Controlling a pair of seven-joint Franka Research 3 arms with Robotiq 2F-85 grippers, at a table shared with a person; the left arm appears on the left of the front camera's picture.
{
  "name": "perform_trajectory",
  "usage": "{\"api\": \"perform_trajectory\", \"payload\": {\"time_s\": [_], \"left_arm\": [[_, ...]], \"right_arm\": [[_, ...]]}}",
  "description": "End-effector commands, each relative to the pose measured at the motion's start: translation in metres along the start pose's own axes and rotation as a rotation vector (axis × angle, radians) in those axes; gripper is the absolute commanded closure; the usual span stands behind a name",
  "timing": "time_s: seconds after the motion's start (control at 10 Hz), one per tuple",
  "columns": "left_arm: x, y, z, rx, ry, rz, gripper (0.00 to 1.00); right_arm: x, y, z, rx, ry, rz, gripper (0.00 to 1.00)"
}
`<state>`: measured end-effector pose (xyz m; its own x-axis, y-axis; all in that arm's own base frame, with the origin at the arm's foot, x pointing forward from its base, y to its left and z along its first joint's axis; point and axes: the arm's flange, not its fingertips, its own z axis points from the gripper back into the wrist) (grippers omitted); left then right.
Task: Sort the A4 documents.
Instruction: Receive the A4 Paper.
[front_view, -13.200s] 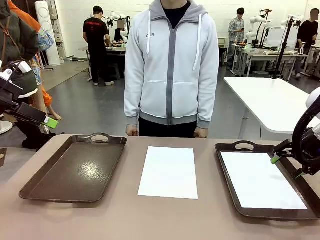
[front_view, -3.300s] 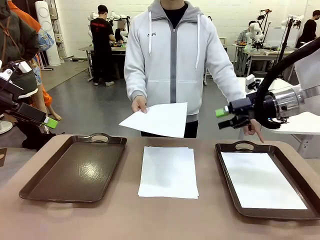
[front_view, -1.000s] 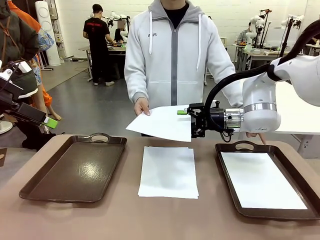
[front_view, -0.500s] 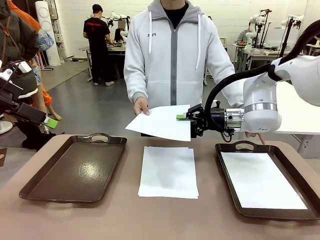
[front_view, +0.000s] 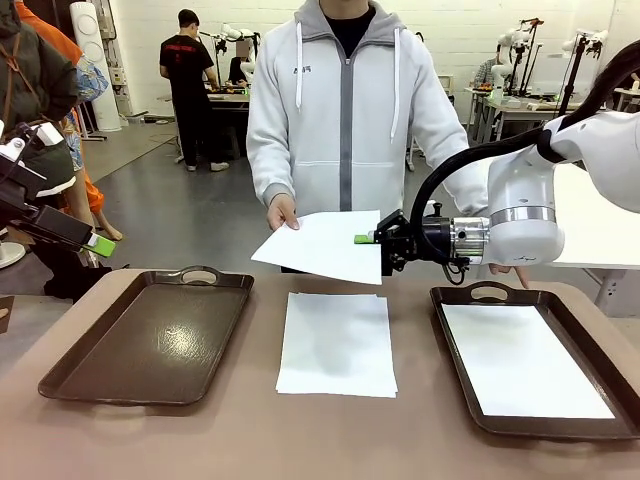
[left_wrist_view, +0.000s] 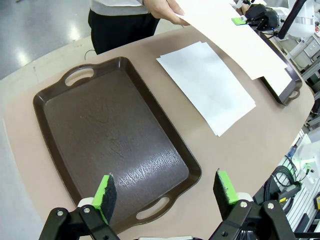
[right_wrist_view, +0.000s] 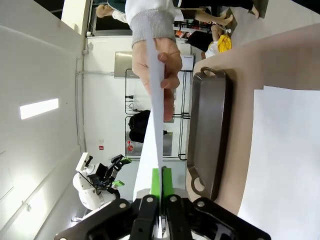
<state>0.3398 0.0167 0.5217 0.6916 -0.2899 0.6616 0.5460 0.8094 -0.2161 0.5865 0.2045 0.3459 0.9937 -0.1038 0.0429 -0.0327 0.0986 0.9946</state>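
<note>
Change: the right hand (front_view: 363, 239) is now pinching the edge of the offered sheet (front_view: 325, 240). A second ago its green pads were standing apart around that edge.
Grip: in the right wrist view the pads are pressing flat together, with the paper running edge-on between them.
Sheet: it is hanging in the air over the far part of the bench (front_view: 330, 440), above the loose stack (front_view: 337, 345). The person's hand (front_view: 283, 213) is holding its opposite corner.
Left hand: the left hand (left_wrist_view: 165, 190) is hovering wide open and empty over the bare left tray (left_wrist_view: 75, 135).
Other papers: the stack is lying between the two trays, and one sheet (front_view: 520, 360) is lying flat in the right tray (front_view: 490, 291).
Meaning: the handover is looking half done, since both parties are gripping the sheet. The person probably needs to release it before it can go to a tray.
Risk: the thin paper could tear or slip if pulled while both are holding on.
</note>
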Motion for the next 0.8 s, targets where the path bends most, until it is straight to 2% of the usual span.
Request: {"api": "perform_trajectory", "payload": {"time_s": [0.0, 0.4, 0.5, 0.6, 0.7], "left_arm": [[-0.0002, 0.0006, -0.0007, -0.014, -0.004, 0.003, 0.00], [-0.0002, 0.0006, -0.0007, -0.014, -0.004, 0.003, 0.00], [-0.0002, 0.0006, -0.0007, -0.014, -0.004, 0.003, 0.00], [-0.0002, 0.0006, -0.0007, -0.014, -0.004, 0.003, 0.00], [-0.0002, 0.0006, -0.0007, -0.014, -0.004, 0.003, 0.00]], "right_arm": [[0.0044, 0.0015, 0.0008, 0.010, 0.013, -0.026, 1.00], [0.0055, 0.0028, 0.0022, 0.017, 0.032, -0.037, 1.00], [0.0057, 0.0050, 0.0022, 0.020, 0.076, -0.032, 1.00], [-0.0001, 0.0009, 0.0016, 0.010, 0.010, -0.012, 1.00], [-0.0001, 0.0009, 0.0016, 0.010, 0.010, -0.012, 1.00]]}}
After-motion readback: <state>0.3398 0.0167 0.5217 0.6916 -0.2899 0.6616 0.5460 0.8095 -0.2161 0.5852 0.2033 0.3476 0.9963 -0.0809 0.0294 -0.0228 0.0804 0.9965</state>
